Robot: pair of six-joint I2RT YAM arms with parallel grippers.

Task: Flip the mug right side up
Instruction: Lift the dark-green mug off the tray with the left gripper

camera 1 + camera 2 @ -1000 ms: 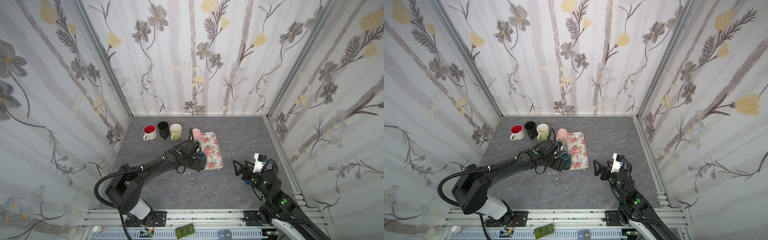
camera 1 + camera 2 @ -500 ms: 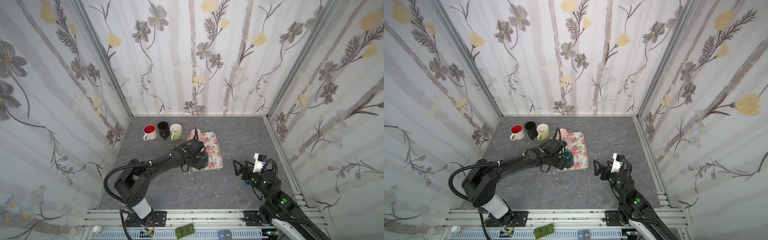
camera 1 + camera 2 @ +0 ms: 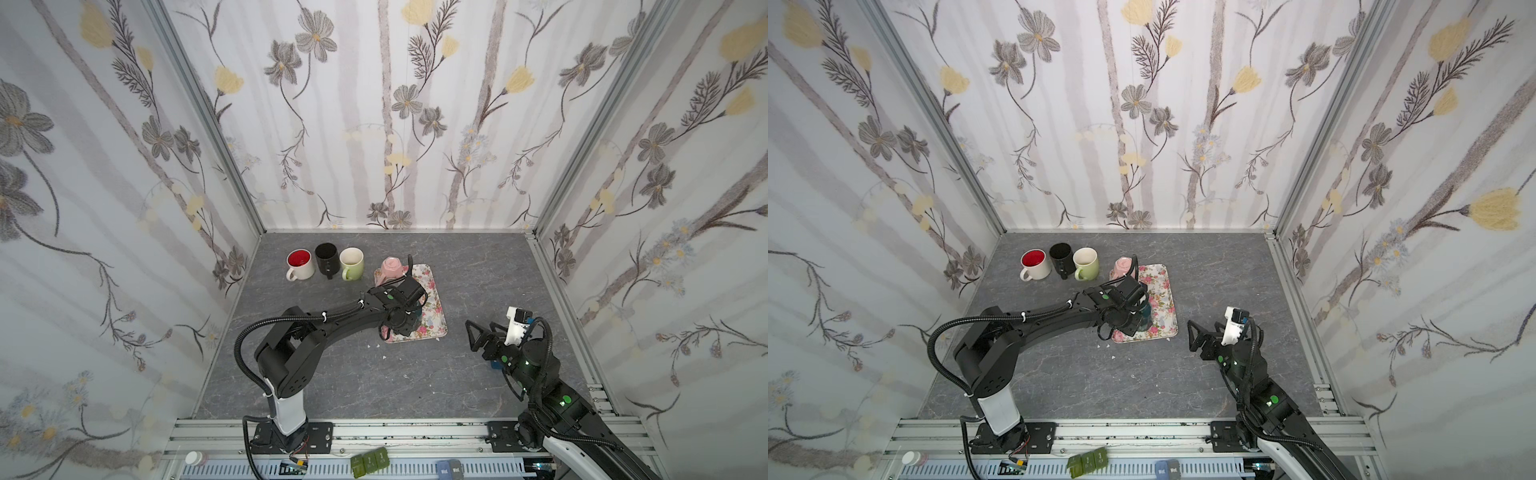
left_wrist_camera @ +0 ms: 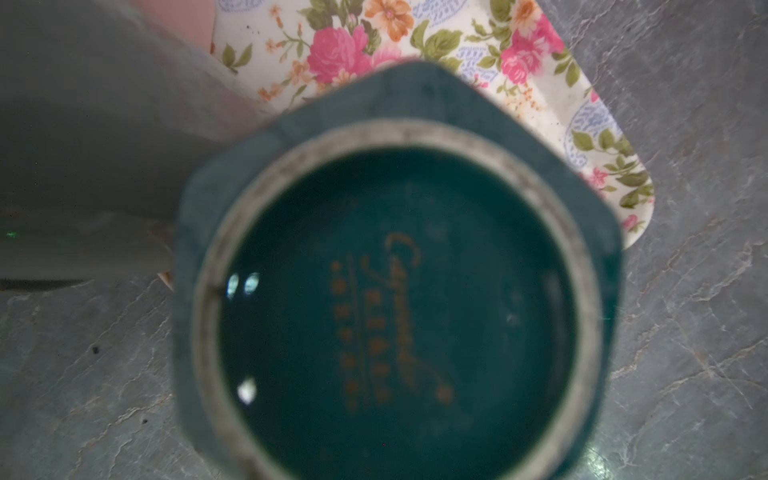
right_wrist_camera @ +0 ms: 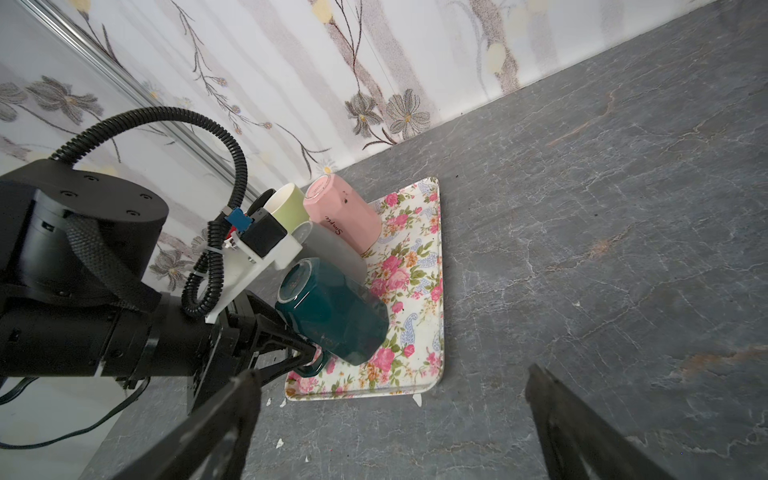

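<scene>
The left gripper (image 5: 305, 359), recorded wide beside the teal mug (image 5: 332, 311) a second ago, is now found drawing narrow onto the mug's handle. The grasp is judged not yet made; lifting and turning over are not yet begun. The mug is located at the 7 o'clock corner of the flowered tray (image 5: 419, 232), mouth down, with its base (image 4: 395, 311) faced upward. Its long axis is set vertical, and the handle is judged pointed toward about 7 o'clock, at the gripper. The right gripper (image 3: 473, 336) is noted wide and empty, well apart at 4 o'clock.
</scene>
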